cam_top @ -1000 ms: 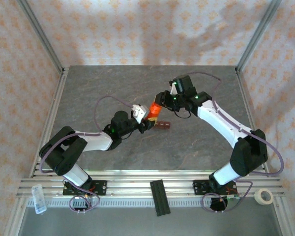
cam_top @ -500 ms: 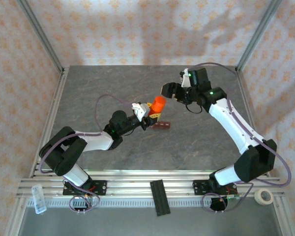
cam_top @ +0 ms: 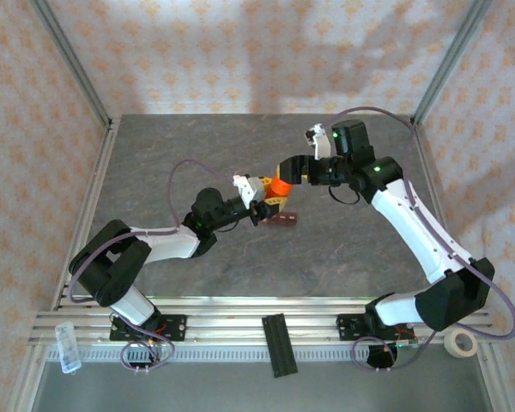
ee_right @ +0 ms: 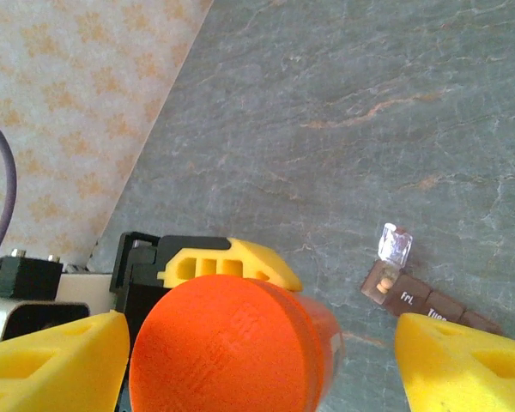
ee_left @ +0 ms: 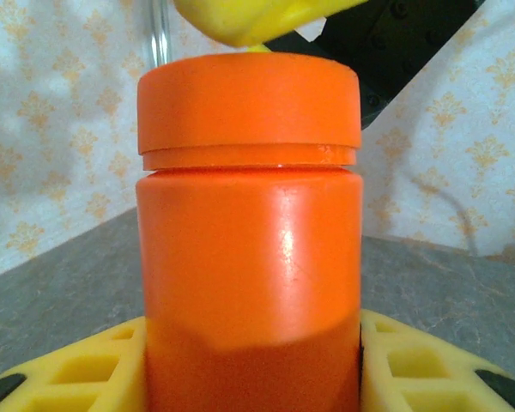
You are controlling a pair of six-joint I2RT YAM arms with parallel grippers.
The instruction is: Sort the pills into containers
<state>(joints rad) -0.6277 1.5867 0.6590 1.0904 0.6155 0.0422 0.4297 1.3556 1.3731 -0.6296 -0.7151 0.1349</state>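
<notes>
As the top view showed, the left gripper (cam_top: 268, 202) pinched an upright orange bottle (cam_top: 280, 185), the right gripper (cam_top: 290, 172) spread about its cap, the strip (cam_top: 283, 218) lying on the table (cam_top: 197, 283) just beside. Left wrist: yellow fingers (ee_left: 69, 373) clamped the bottle's (ee_left: 249, 257) base. Right wrist: fingers (ee_right: 56, 360) flanked the cap (ee_right: 223, 352); strip's (ee_right: 433, 302) end lid (ee_right: 395, 245) stood open.

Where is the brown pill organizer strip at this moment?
In the top view the strip lies flat near the centre of the table, close beside the left gripper and just below the orange bottle it holds.
</notes>
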